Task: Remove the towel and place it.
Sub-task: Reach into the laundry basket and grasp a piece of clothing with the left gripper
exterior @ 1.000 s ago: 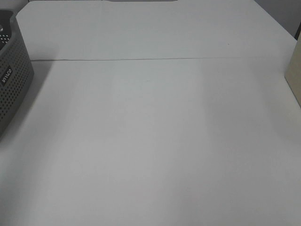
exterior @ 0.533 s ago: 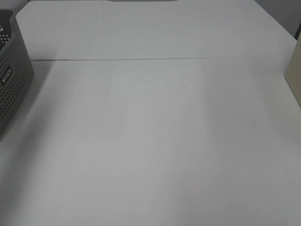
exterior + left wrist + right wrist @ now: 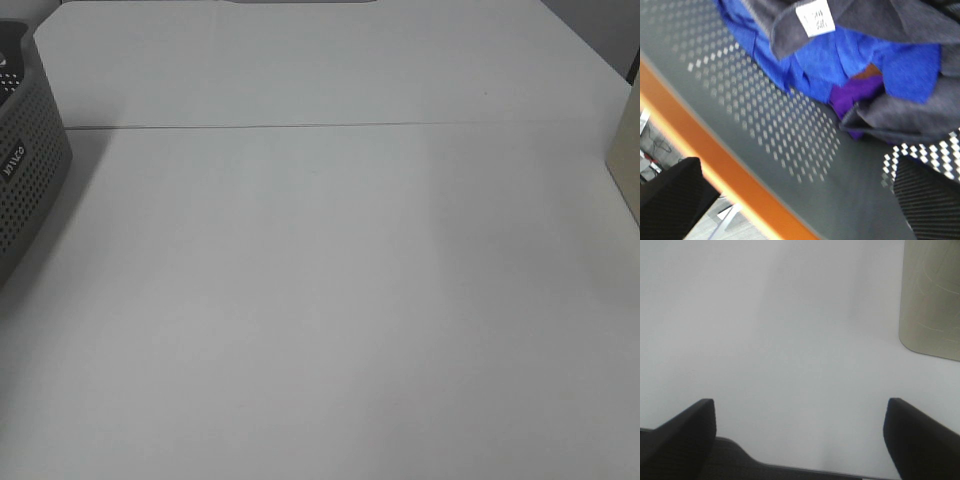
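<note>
The towel (image 3: 910, 117) is dark charcoal cloth lying crumpled inside the grey perforated basket (image 3: 765, 115), with a small white tag (image 3: 815, 19) on one corner. It lies bunched together with bright blue cloth (image 3: 815, 65) and bits of purple and orange fabric. My left gripper (image 3: 800, 185) hangs open just above the basket's inside, with its fingers wide apart and nothing between them. My right gripper (image 3: 800, 412) is open over bare white table. Neither gripper shows in the exterior high view, and the towel is hidden there.
The basket (image 3: 25, 180) stands at the table's left edge in the exterior high view. A beige box (image 3: 628, 150) sits at the right edge and also shows as a beige box (image 3: 932, 295) ahead of my right gripper. An orange band (image 3: 715, 155) runs beside the basket wall.
The basket has not moved in the exterior high view. Nothing differs there.
</note>
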Tool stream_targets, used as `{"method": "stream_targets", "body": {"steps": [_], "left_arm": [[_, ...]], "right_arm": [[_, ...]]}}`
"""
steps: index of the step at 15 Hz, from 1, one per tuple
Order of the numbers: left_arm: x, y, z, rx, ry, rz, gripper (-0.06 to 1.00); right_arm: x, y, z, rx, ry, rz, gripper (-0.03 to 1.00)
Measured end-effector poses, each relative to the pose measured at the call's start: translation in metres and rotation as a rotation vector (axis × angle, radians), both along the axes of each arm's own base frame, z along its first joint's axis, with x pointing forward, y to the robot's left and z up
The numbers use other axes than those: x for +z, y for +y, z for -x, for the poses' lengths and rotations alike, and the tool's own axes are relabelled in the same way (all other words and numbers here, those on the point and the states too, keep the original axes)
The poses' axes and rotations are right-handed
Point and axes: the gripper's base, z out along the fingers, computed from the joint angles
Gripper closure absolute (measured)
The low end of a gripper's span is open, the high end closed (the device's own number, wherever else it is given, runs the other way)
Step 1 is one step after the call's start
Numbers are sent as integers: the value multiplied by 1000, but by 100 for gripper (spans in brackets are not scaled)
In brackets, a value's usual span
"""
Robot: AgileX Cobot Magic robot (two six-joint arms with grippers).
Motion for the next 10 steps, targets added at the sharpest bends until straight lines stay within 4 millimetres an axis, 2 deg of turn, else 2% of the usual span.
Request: {"method": "stream_targets", "body": {"steps": [2,4,7,10], "left_arm": [[-34,6,-34,-22,36,33,-3],[-57,7,-52,-47,53,76,-3],[-89,7,-64,-77,105,117,-3],[-96,8,-66,-109,128,115,-3]], "right_arm": [[0,0,0,0,0,0,10],[0,0,0,0,0,0,10],[0,0,0,0,0,0,10],[0,0,0,0,0,0,10]]}}
